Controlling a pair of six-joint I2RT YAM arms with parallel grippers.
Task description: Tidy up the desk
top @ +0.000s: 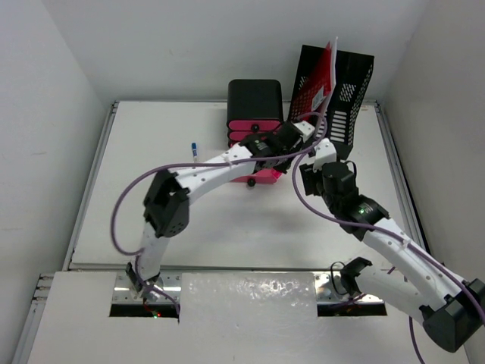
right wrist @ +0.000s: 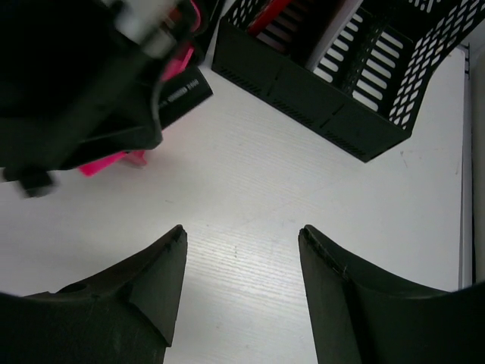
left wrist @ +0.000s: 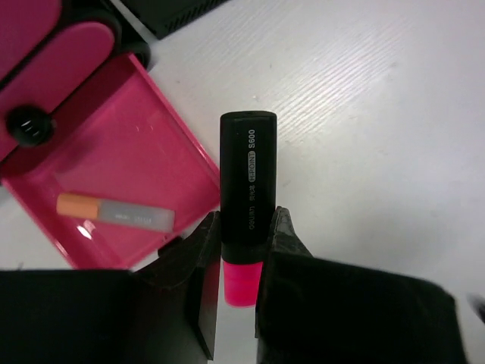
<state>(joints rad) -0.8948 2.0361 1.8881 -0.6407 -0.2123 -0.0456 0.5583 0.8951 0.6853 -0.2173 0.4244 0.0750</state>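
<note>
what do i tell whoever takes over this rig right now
Left pincer: shut on the pink highlighter, black end pointing away, just beside the open pink drawer.
Right pincer: open, empty, over bare desk near the black mesh rack.
Done: an orange-ended item lies in the drawer.
Left: the highlighter probably goes into the drawer; a blue pen lies loose on the desk's left side; the drawer is not yet shut.

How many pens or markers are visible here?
3: a black highlighter in the left gripper, an orange-capped one lying in the open pink drawer, a blue-tipped pen on the desk left of the drawer unit. Closed drawers may hide more.
</note>
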